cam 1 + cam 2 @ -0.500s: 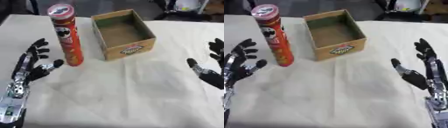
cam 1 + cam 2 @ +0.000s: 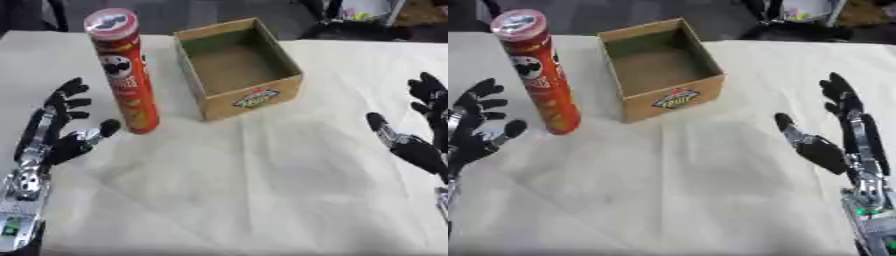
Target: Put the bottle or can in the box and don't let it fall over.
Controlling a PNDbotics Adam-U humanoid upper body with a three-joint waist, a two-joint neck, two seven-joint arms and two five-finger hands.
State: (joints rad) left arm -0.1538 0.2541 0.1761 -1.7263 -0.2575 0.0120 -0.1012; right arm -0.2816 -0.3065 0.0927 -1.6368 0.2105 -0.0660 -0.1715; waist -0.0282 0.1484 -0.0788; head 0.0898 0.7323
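A tall red crisp can (image 2: 127, 75) with a pale lid stands upright on the white cloth, just left of an open cardboard box (image 2: 248, 95) that holds nothing. My left hand (image 2: 59, 135) is open, fingers spread, a short way left of the can's base and not touching it. Far over at the right edge, my right hand (image 2: 837, 135) is open too, fingers pointing forward, well apart from the box.
The white cloth (image 2: 245, 180) covers the table (image 2: 667, 200) and is creased in the middle. Dark chair legs and clutter (image 2: 350, 20) stand beyond the far edge.
My left hand has stayed where it was. Can, box and right hand stand as before.
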